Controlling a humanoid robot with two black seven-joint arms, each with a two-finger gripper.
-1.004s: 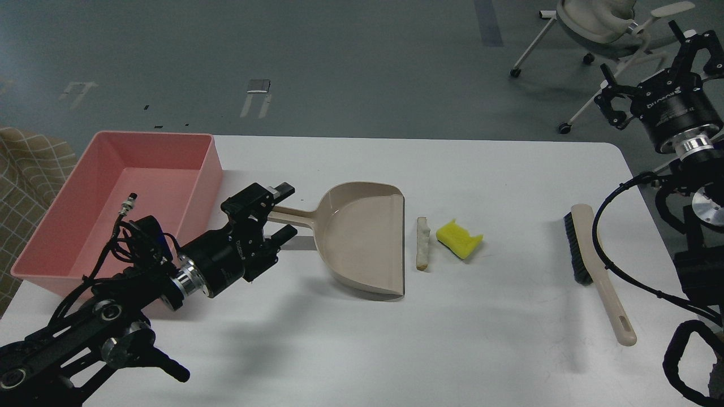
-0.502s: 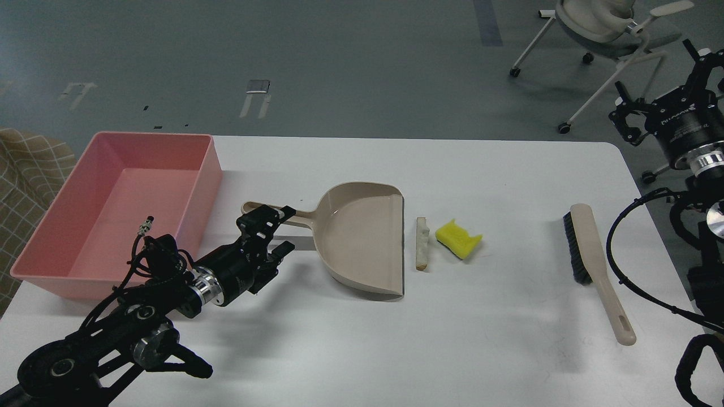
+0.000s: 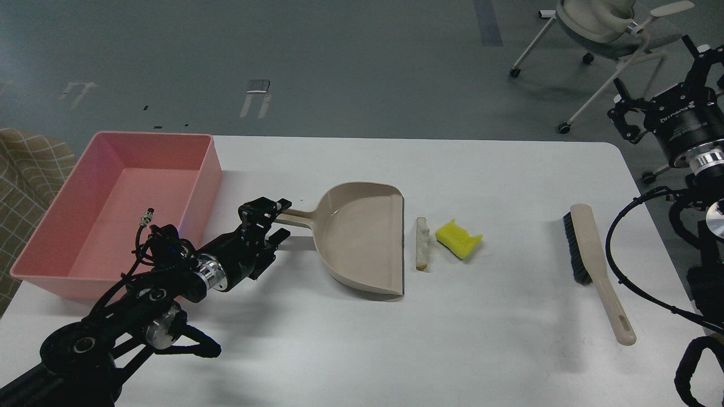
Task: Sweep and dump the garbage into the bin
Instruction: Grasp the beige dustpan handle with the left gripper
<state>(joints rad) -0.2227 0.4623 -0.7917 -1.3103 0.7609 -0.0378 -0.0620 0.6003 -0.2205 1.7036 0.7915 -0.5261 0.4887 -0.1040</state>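
Note:
The garbage lies mid-table: a thin white bread slice (image 3: 421, 243) and a yellow sponge chunk (image 3: 458, 238) just right of it. The beige dustpan (image 3: 363, 236) lies with its open mouth facing the bread slice. The pink bin (image 3: 203, 169) stands at the table's left. My left gripper (image 3: 275, 220) is low over the table at the dustpan's handle (image 3: 298, 215), open, one finger on each side of the handle; the handle's end is hidden behind it. My right gripper (image 3: 659, 83) is open and empty, raised beyond the table's right edge.
A beige brush with black bristles (image 3: 591, 265) lies at the table's right, below my right gripper. An office chair (image 3: 605, 28) stands on the floor behind the table. A checked cloth (image 3: 28, 169) shows at far left, beside the bin.
My left arm has dropped lower and its gripper has slid onto the dustpan handle, now covering the handle's end. My right gripper has dipped slightly and shifted a little to the right.

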